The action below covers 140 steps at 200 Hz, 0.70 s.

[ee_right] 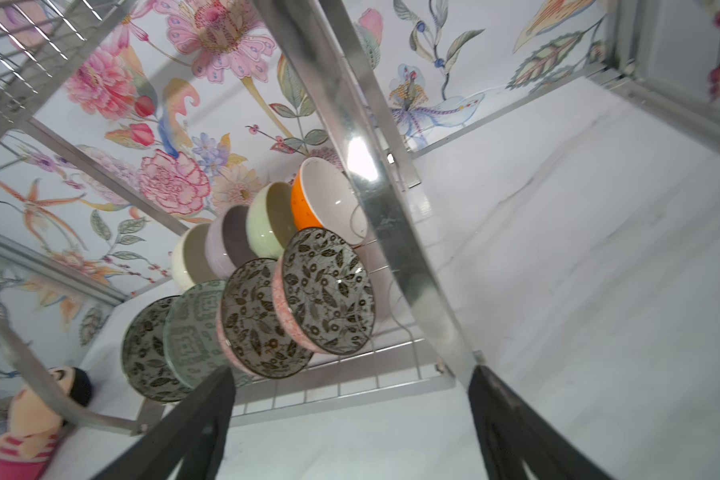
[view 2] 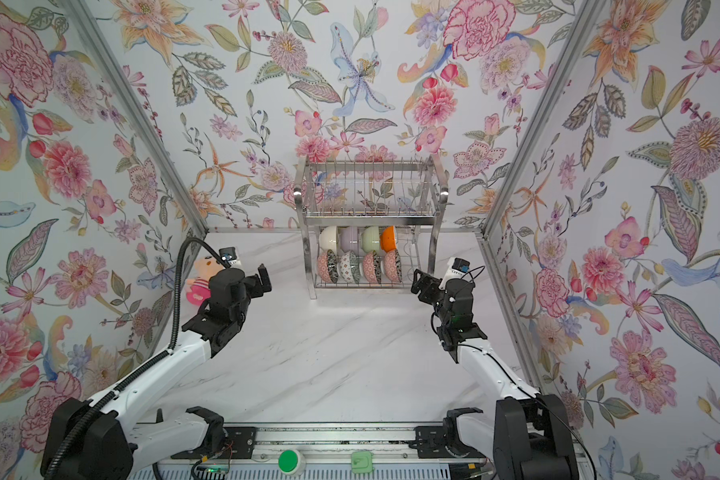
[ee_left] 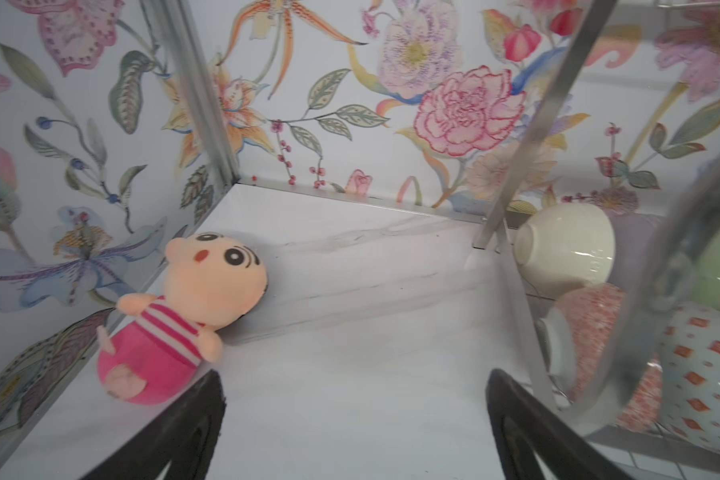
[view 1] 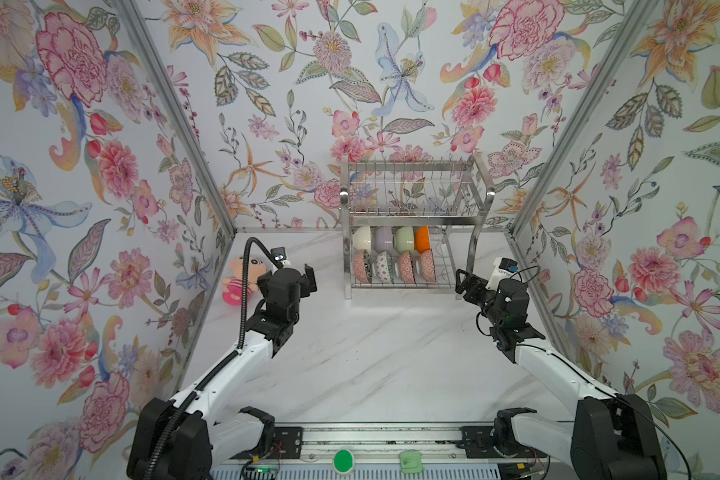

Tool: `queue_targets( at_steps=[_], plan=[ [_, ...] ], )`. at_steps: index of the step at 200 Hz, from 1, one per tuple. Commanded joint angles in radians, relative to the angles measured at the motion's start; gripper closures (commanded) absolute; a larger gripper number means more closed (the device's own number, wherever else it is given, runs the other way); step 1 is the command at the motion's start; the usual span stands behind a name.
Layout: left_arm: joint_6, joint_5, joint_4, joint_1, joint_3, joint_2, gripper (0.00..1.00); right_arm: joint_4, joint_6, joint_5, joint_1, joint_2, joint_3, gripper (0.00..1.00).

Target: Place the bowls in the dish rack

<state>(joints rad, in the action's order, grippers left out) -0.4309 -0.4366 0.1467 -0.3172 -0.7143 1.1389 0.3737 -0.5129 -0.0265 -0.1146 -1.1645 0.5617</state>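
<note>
Your bowls [view 1: 404, 240] stand on edge in two rows along the lower shelf of the dish rack [view 1: 416, 166], mouths facing right, while your left gripper [view 1: 309, 277] and right gripper [view 1: 463, 282] gape wide, empty

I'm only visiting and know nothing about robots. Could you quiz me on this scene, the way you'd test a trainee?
1. True or false: the left hand and the right hand are both open and hold nothing.
2. How many bowls stand on the lower tier of the dish rack? A) four B) six C) eight
3. Fill in: in both top views the plush doll lies to the ____ of the dish rack.

Key: 1 true; 2 C; 3 left.
</note>
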Motion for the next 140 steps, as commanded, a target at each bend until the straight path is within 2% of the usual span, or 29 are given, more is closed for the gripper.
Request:
queue_targets(
  at_steps=[1, 33, 56, 69, 84, 102, 122, 140],
  plan=[
    [0.002, -0.105, 0.108, 0.065, 0.086, -0.029, 0.01, -0.119, 0.013, 0.064, 0.031, 0.008, 0.015, 0.01],
    [0.071, -0.208, 0.261, 0.143, 0.154, -0.009, 0.01, -0.176, 0.006, 0.103, 0.076, 0.004, 0.036, 0.01],
    [0.121, -0.260, 0.363, 0.175, 0.195, 0.043, 0.01, -0.190, 0.003, 0.223, 0.080, 0.014, 0.030, 0.01],
    [0.179, -0.287, 0.467, 0.183, 0.228, 0.090, 0.01, -0.185, 0.003, 0.321, 0.080, 0.014, 0.018, 0.01],
    [0.212, -0.315, 0.510, 0.195, 0.238, 0.151, 0.01, -0.190, -0.009, 0.430, 0.082, 0.002, 0.008, 0.01],
    [0.238, -0.299, 0.585, 0.214, 0.257, 0.223, 0.01, -0.151, 0.022, 0.494, 0.083, -0.025, -0.013, 0.01],
    [0.243, -0.277, 0.602, 0.221, 0.242, 0.290, 0.01, -0.093, 0.060, 0.501, 0.081, -0.052, -0.046, 0.01],
    [0.253, -0.212, 0.655, 0.224, 0.247, 0.319, 0.01, -0.023, 0.091, 0.496, 0.077, -0.080, -0.072, 0.01]
  ],
)
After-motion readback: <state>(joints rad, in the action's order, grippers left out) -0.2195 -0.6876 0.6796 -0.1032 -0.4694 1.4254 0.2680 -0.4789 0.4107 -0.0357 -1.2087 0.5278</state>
